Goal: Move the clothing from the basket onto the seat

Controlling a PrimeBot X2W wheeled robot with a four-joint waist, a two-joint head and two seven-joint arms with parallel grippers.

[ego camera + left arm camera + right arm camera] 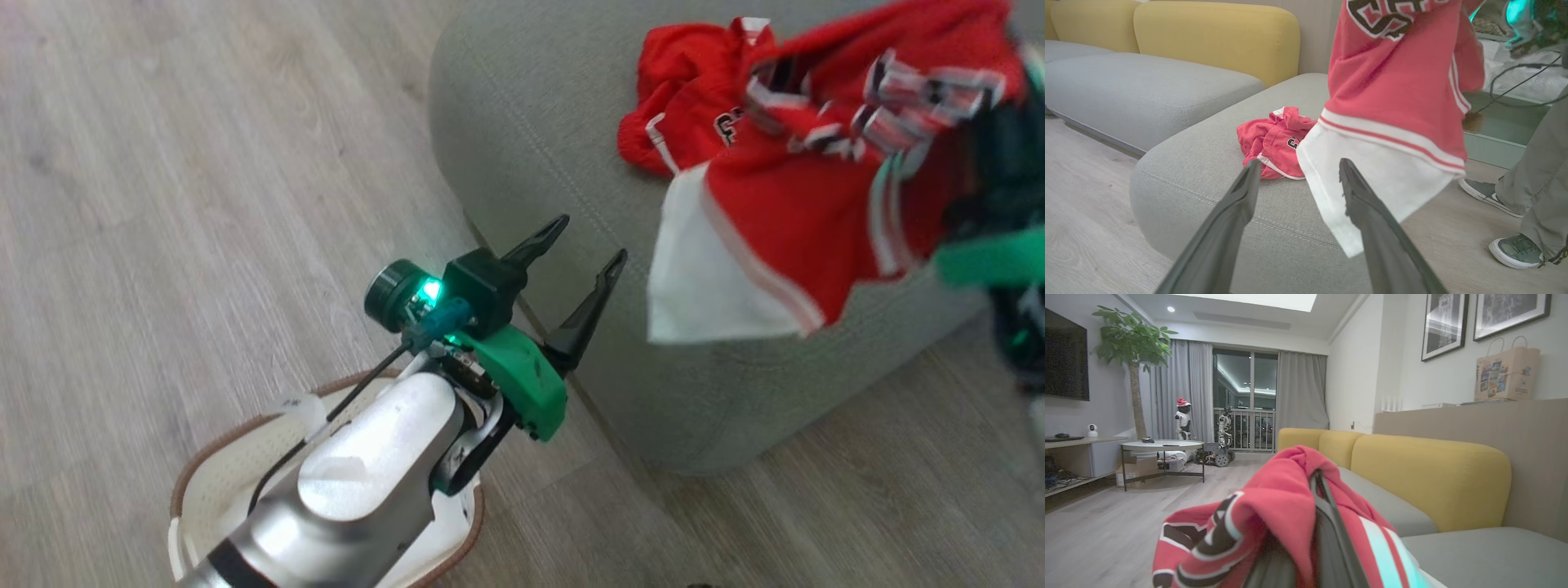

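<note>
My right claw [1316, 477] grips a red white-trimmed garment [775, 220] over the grey-green fabric seat [531, 122] — left claw [589, 238] gapes empty.

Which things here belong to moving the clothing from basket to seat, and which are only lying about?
Job: held garment, clamped in the right gripper; crumpled garment on the seat; basket; open left gripper.
Lying about: yellow backrest; person's shoe; round table; plant; paper bag.

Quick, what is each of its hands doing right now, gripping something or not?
Left gripper: open, holding nothing.
Right gripper: shut on a red garment that hangs from it.
</note>
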